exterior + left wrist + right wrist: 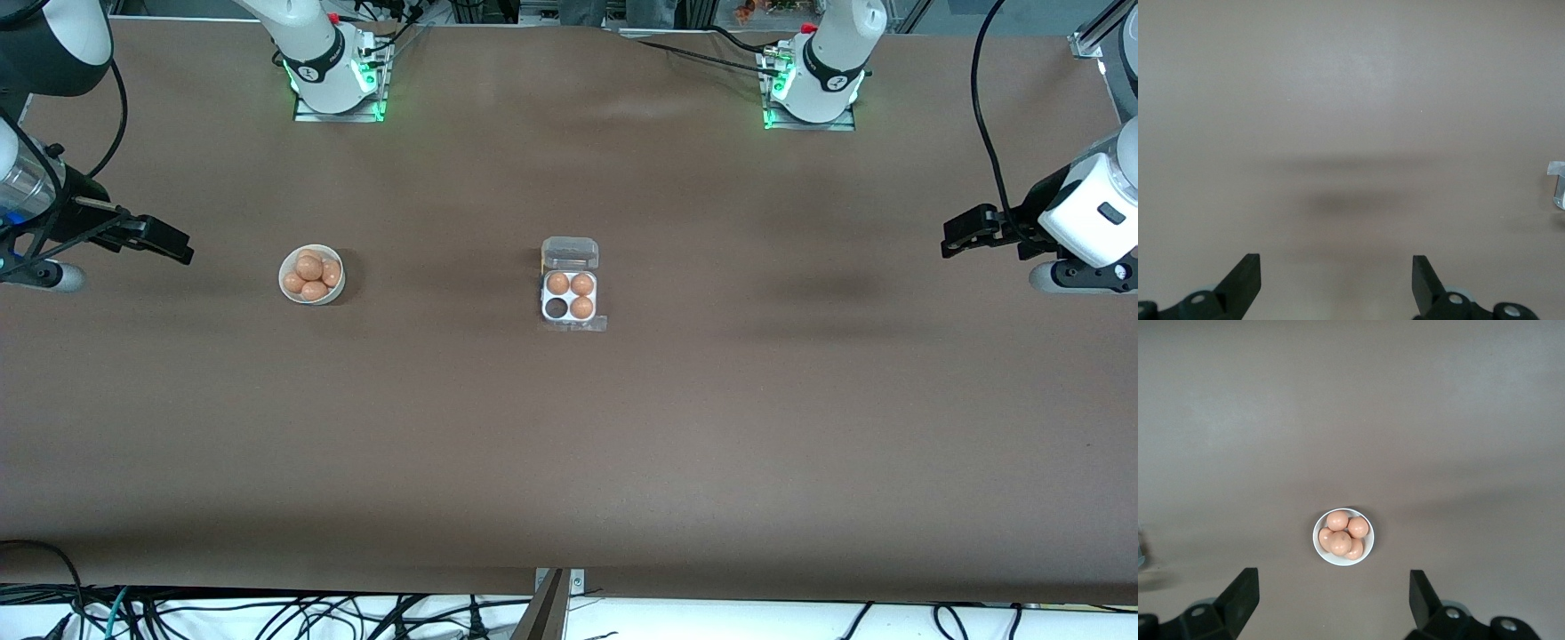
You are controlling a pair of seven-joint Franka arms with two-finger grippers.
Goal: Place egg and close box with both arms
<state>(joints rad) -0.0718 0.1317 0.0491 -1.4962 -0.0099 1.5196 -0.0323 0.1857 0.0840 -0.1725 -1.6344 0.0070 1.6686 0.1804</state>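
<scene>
**Both grippers spread and empty; carton open with one cell unfilled**

We start with what lies nearest the front camera. The egg carton (pixel 570 296) sits mid-table with its clear lid (pixel 570 253) folded back toward the bases. Three of its four cells hold eggs; the cell nearest the camera toward the right arm's end shows dark and empty. At much the same depth, toward the right arm's end, a white bowl (pixel 311 274) holds a heap of orange-brown eggs (pixel 310 267).

The right gripper (pixel 169 238) hangs over bare table toward the right arm's end, well apart from the bowl. The left gripper (pixel 965 231) hangs over bare table toward the left arm's end, well apart from the carton.

The wrist views add what the front view does not. In the right wrist view we see the gripper's fingers (pixel 1238 597) spread wide with nothing between them, and the bowl (pixel 1319 547) with its eggs (pixel 1341 540) framed between them farther off. In the left wrist view the fingers (pixel 1245 273) likewise stand wide apart and empty over plain brown table (pixel 1338 100); only a sliver of clear plastic (pixel 1557 183), seemingly the carton's edge, shows at the frame's edge.
</scene>
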